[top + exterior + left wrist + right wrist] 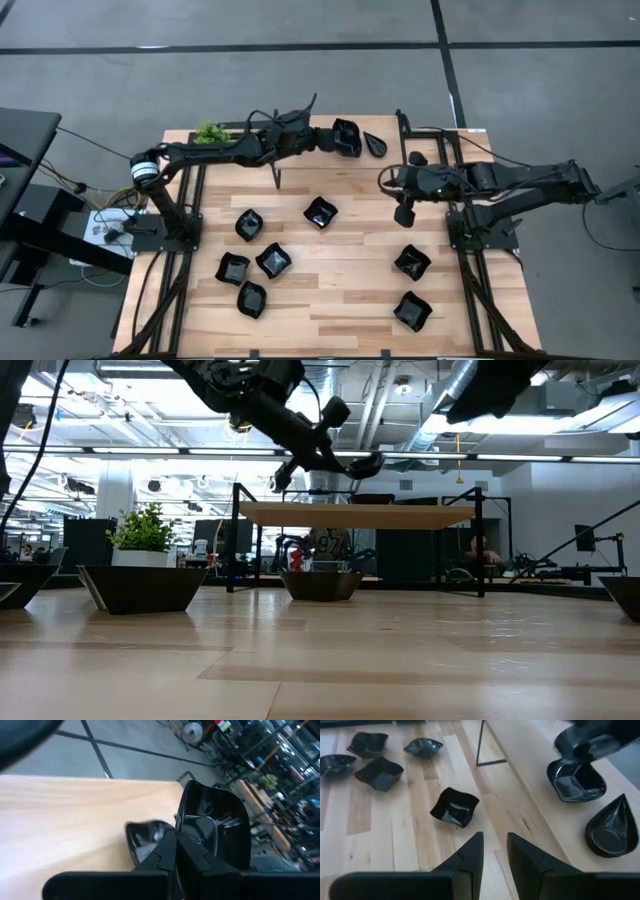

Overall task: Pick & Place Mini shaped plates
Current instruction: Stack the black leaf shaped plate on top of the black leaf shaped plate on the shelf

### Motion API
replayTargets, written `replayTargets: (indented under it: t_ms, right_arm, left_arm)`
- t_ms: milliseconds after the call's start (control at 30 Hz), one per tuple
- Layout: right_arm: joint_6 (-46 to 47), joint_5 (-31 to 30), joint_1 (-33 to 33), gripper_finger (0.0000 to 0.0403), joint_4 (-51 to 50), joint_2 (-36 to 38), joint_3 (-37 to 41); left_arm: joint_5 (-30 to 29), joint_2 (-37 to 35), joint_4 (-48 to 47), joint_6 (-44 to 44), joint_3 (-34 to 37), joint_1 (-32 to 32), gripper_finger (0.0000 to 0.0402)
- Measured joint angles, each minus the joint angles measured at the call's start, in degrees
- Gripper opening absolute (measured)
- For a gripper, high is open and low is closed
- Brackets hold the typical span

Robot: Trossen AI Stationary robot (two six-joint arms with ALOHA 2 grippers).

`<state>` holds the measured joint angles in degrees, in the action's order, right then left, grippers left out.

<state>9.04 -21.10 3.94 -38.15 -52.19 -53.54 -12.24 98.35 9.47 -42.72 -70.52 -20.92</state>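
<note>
My left gripper (335, 138) reaches over the raised wooden shelf (300, 160) at the table's far edge, shut on a squarish glossy black mini plate (347, 138). The low view shows that plate (360, 463) in the air above the shelf (360, 515). A teardrop plate (374, 145) lies on the shelf just right of it, also seen from the right wrist (612, 827). Several more black plates lie on the table, among them one at the middle (320, 211) and another left of it (249, 224). My right gripper (390, 185) hovers open, right of the middle. My left gripper pinches the squarish plate's rim (186, 827), on the side nearest the arm, between its two shut fingers (167, 852). The fingers come from the table's left, about level. The plate is lifted clear of the shelf and sticks out beyond the fingertips (576, 781).
A small green potted plant (208, 132) stands on the table, well left of the shelf. The shelf rests on thin black legs (479, 750). Three plates cluster near-left (252, 275), two lie near-right (411, 262). Bare wood shows at the table's near middle.
</note>
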Motion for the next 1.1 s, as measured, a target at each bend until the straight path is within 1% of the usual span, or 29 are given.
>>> replayTargets:
  t_ms: [167,300,667,867,1100]
  right_arm:
    - [-1.7,0.0,0.0,0.0081,0.9,-0.6,0.0]
    - [-2.1,0.0,-0.1,0.0081,2.2,-1.7,0.0]
    - [-3.3,0.3,-2.9,0.0081,2.5,-4.7,0.0]
    - [-3.6,0.4,-4.2,0.0081,4.2,-5.3,0.1]
    - [-3.6,0.5,-4.5,0.0081,4.4,-5.4,0.0]
  left_arm:
    - [-0.8,0.0,0.0,0.0,0.0,-1.4,0.0005]
    - [-1.2,0.8,-0.5,-1.6,0.0,-1.2,0.0005]
    - [-2.1,1.3,0.0,-1.7,0.0,-1.1,0.0006]
    - [-1.1,1.8,0.1,-2.3,0.0,-0.5,0.0006]
    - [-1.3,2.1,0.9,-2.6,0.0,0.0,0.0006]
